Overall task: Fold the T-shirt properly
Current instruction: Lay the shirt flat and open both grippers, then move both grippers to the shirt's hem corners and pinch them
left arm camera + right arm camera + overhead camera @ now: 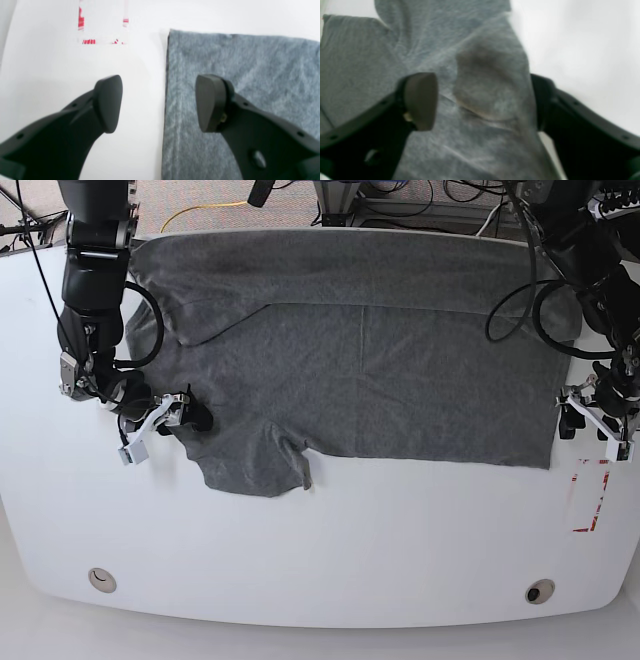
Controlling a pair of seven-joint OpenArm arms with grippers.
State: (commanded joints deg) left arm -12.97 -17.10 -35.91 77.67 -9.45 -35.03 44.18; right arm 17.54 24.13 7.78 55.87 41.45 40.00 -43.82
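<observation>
The heather-grey T-shirt lies spread across the white table, its far part folded over and a sleeve sticking out at the near left. My left gripper is at the shirt's near right corner. In the left wrist view, this left gripper is open and straddles the straight edge of the T-shirt, one finger over fabric and one over bare table. My right gripper sits at the shirt's left sleeve. The right wrist view shows this gripper open, with a raised fold of T-shirt between its fingers and partly covering the right finger.
A red-and-white marking lies on the table just right of the shirt's corner, and this marking also shows in the left wrist view. Two round holes sit near the front edge. Cables hang behind the table.
</observation>
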